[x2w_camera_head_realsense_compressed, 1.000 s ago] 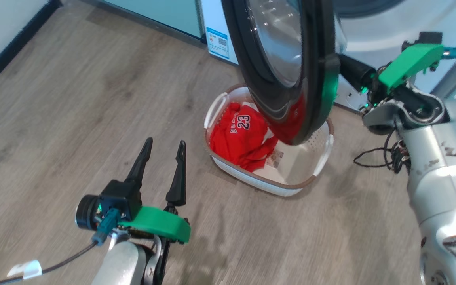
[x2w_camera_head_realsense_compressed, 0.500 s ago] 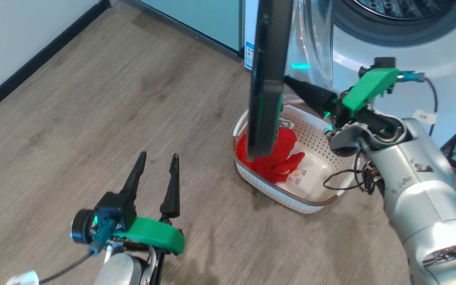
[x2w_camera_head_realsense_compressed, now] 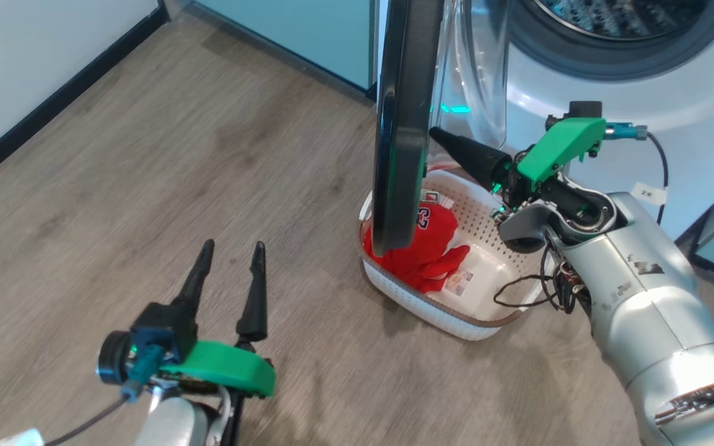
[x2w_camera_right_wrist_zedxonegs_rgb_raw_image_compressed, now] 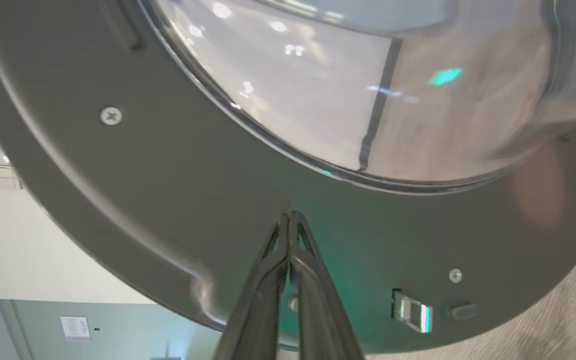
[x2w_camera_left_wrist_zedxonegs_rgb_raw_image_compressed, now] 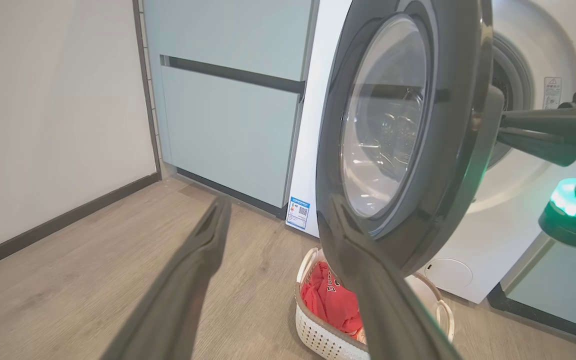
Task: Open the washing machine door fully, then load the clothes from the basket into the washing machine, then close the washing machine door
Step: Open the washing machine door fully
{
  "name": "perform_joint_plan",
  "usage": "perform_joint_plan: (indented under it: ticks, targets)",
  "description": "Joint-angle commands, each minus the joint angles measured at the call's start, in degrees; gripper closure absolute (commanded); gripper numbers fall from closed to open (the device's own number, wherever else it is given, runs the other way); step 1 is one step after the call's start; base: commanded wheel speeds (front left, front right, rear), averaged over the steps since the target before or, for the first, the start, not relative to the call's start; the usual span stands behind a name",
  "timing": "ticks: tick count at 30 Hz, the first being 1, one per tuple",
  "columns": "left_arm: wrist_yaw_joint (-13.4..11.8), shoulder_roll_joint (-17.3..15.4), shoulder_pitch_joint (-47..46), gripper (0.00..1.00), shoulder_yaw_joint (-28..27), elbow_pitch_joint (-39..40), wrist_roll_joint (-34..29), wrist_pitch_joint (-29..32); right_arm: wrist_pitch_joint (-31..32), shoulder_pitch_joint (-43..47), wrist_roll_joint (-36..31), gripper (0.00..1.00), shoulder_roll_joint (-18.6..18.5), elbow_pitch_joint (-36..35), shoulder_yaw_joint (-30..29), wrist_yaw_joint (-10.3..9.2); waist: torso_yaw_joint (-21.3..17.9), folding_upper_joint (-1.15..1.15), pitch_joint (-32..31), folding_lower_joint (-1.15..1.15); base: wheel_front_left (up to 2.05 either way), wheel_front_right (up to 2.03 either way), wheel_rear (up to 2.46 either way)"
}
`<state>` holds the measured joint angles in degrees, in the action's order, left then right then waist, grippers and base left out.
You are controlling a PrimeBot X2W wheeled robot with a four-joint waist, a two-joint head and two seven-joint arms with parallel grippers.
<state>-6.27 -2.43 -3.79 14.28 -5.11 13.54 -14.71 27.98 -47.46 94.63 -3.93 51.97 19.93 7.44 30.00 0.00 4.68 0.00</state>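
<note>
The washing machine door (x2w_camera_head_realsense_compressed: 403, 124) stands swung out from the washing machine (x2w_camera_head_realsense_compressed: 673, 124), seen nearly edge-on in the head view; the grey gasket and the steel drum (x2w_camera_head_realsense_compressed: 617, 15) are uncovered behind it. The right pincer (x2w_camera_head_realsense_compressed: 434, 132) is closed, its two fingers pressed together with nothing between them; its tip lies against the inner side of the door's black ring, just under the glass bowl. The left pincer (x2w_camera_head_realsense_compressed: 233, 244) is open and empty; it hangs over the wooden floor (x2w_camera_head_realsense_compressed: 208, 155), well apart from the door. The basket (x2w_camera_head_realsense_compressed: 431, 310) sits on the floor before the machine, under the door; the clothes (x2w_camera_head_realsense_compressed: 422, 257) lie inside it, towards its left end, partly hidden by the door's lower edge.
</note>
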Motion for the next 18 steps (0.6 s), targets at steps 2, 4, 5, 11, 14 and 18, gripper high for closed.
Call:
perform_joint_plan:
  ticks: [2,4,5,11,14,18]
  targets:
    - [0.6,-0.4,-1.6,0.00,-3.5,1.5,-0.7,-0.3,-1.0,-0.2,-0.3,1.00,-0.1,-3.3,0.0,0.05,-1.3,0.00,-0.9,0.00,0.00,0.00,0.00]
    - [1.0,-0.4,-1.5,0.00,-4.6,1.5,-1.1,-0.3,-2.1,1.0,-1.8,1.00,-1.1,-4.9,0.5,0.05,-2.5,0.00,-1.3,0.00,0.00,0.00,0.00]
    - [1.2,-0.4,-1.5,0.00,-5.1,1.5,-1.3,-0.3,-3.3,1.6,-3.4,1.00,-1.9,-6.2,1.2,0.05,-3.2,0.00,-1.6,0.00,0.00,0.00,0.00]
    - [2.6,-0.4,-1.4,0.00,-7.7,1.3,-2.0,-0.3,-12.7,8.1,-14.6,1.00,-7.7,-18.1,7.2,0.05,-7.5,0.00,-2.6,0.00,0.00,0.00,0.00]
    - [3.0,-0.4,-1.7,0.00,-8.4,1.2,-2.2,-0.3,-17.3,10.4,-19.4,1.00,-10.4,-21.6,9.5,0.05,-9.0,0.00,-2.8,0.00,0.00,0.00,0.00]
    - [3.3,-0.4,-2.0,0.00,-10.1,1.2,-2.5,-0.3,-27.6,14.0,-29.1,1.00,-15.2,-25.4,13.1,0.05,-12.4,0.00,-3.0,0.00,0.00,0.00,0.00]
